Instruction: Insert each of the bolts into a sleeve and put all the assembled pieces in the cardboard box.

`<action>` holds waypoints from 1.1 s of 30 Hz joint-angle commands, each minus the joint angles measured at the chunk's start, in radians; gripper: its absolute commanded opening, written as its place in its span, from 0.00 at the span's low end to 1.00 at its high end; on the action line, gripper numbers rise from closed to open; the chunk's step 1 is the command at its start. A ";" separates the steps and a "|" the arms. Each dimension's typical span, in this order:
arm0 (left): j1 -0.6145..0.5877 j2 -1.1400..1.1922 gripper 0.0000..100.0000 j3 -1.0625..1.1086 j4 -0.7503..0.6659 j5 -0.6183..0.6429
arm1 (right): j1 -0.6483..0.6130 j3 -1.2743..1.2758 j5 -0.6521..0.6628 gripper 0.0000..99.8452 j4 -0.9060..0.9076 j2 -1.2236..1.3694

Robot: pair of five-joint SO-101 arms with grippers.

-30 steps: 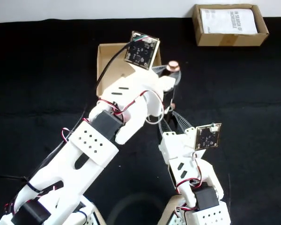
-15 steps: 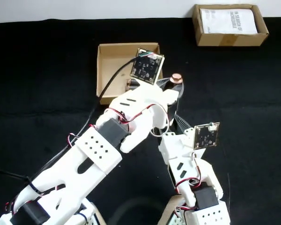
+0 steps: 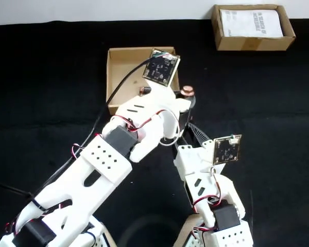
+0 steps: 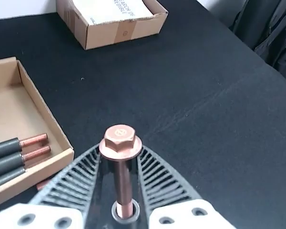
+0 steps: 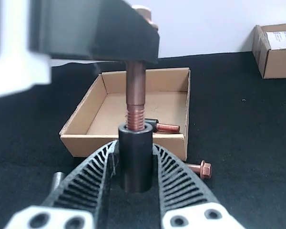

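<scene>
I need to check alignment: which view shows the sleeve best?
The right wrist view: the sleeve stands upright in the right gripper, the bolt meeting its top. The left wrist view looks down the bolt onto what seems its rim; in the high view the arms cover it.

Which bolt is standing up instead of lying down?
The bolt in the left gripper, tip in the sleeve the right gripper holds. The loose bolt on the table and the sleeved bolts in the cardboard box lie flat.
</scene>
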 commanded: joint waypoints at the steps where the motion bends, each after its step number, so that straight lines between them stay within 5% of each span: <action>1: 0.013 -0.016 0.01 0.022 0.000 -0.003 | 0.001 -0.053 -0.002 0.01 -0.002 -0.016; 10: 0.108 -0.214 0.01 0.176 0.052 -0.038 | 0.018 -0.051 -0.002 0.01 -0.001 -0.016; 19: 0.165 -0.476 0.22 0.183 0.580 -0.321 | 0.044 -0.053 -0.002 0.01 0.001 -0.008; 28: 0.137 -0.748 0.09 0.177 0.873 -0.499 | 0.045 -0.148 -0.002 0.01 0.004 -0.005; 33: -0.058 -0.901 0.02 0.185 0.867 -0.522 | 0.048 -0.332 -0.002 0.01 0.104 0.104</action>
